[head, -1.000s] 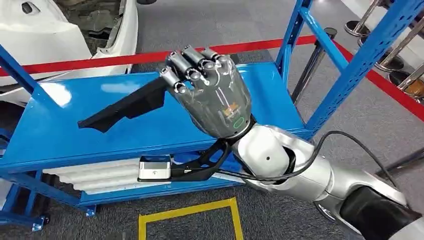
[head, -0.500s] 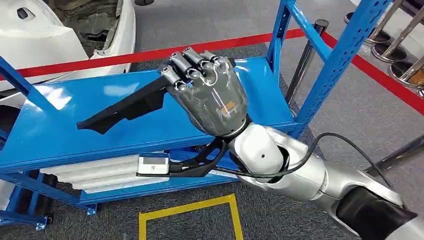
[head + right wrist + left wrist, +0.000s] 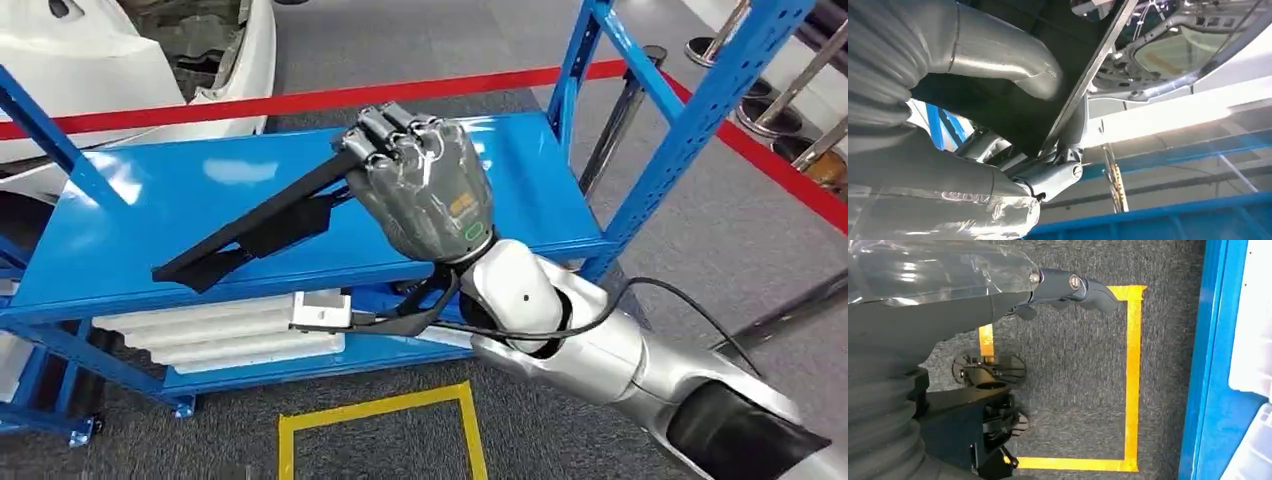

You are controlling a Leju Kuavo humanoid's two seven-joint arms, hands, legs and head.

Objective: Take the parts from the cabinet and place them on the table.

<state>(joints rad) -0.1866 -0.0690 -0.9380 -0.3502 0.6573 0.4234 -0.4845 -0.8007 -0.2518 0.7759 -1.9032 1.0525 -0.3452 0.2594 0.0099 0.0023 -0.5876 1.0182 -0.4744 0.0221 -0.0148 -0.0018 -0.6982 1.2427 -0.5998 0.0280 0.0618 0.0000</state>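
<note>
Already the right hand [image 3: 425, 185] grips the long black part [image 3: 250, 225] by its near end; its long axis trails toward eight o'clock, over the blue shelf [image 3: 130, 260].

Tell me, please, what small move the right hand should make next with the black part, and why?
Probably lift a little and draw the part back clear of the rack. The right hand already grips one end of the long black part, whose far end tilts down over the blue shelf edge, and the blue upright stands close beside the arm.
</note>
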